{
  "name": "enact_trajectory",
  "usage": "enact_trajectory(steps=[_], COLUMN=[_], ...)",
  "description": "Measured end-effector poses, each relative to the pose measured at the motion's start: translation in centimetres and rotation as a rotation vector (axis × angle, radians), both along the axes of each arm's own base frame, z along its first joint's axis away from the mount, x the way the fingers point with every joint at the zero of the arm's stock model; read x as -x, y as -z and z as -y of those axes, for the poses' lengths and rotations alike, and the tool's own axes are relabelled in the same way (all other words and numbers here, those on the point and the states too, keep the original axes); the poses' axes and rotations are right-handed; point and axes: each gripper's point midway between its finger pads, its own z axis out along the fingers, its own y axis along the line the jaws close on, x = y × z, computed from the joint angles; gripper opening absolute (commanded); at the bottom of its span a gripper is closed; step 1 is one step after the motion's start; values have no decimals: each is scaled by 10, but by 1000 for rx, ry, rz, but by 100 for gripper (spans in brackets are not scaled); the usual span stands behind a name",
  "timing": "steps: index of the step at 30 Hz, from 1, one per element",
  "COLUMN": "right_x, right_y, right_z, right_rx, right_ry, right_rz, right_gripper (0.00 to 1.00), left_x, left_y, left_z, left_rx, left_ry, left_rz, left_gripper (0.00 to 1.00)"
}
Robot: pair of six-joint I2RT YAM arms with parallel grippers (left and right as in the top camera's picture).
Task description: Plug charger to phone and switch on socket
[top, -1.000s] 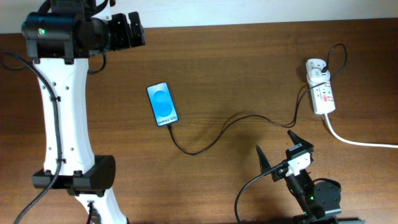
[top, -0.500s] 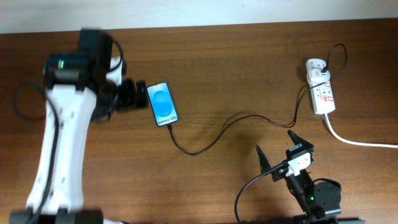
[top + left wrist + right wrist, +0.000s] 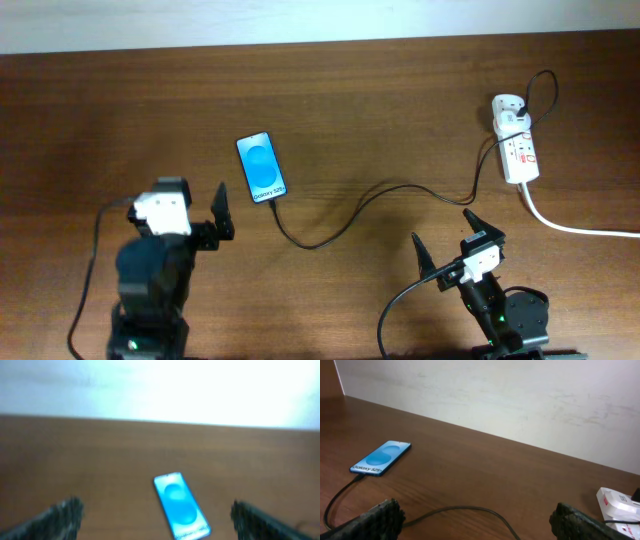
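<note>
The phone (image 3: 261,168) lies face up left of the table's middle, blue screen lit. The charger's black cable (image 3: 340,225) runs from the phone's near end in a long curve to the socket (image 3: 518,152) at the far right. Its tip sits against the phone's bottom edge and looks inserted. My left gripper (image 3: 195,197) is open and empty, near and left of the phone. The blurred left wrist view shows the phone (image 3: 181,506) ahead between the left gripper's (image 3: 157,520) jaws. My right gripper (image 3: 447,238) is open and empty near the front edge. In the right wrist view it (image 3: 481,521) sits over the cable (image 3: 455,508), with the phone (image 3: 381,458) at left and the socket (image 3: 620,505) at right.
A white adapter (image 3: 507,110) is plugged into the socket's far end. The thick white cord (image 3: 575,226) leaves the socket toward the right edge. A pale wall (image 3: 520,395) runs along the table's far edge.
My left arm has swung from the back left corner, past the phone, down to the front left. The right arm, phone and cable have not moved.
</note>
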Motion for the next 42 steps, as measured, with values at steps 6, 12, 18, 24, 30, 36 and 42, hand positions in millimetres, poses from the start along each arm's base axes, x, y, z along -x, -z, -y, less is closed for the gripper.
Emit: enact_trajectory(steps=[6,12,18,24,30,36,42], right_x=[0,0,0,0,0,0,0], right_y=[0,0,0,0,0,0,0], right_z=[0,0,0,0,0,0,0], right_rx=[0,0,0,0,0,0,0], right_ry=[0,0,0,0,0,0,0], right_rz=[1,-1,0,0,0,0,0], right_gripper=[98,98,98,98,98,98,98], left_x=[28,42,48,48,48,48,48], left_y=[16,66,77,77,77,78,78], left_z=[-5,-22,-25,-25,-25,-25,-25], left_rx=[-226,-289,-295,-295,-295,-295,-295], left_ry=[20,-30,-35,-35,-35,-35,-35], left_rz=[263,203,168,168,168,168,168], left_gripper=[99,99,99,99,99,99,99])
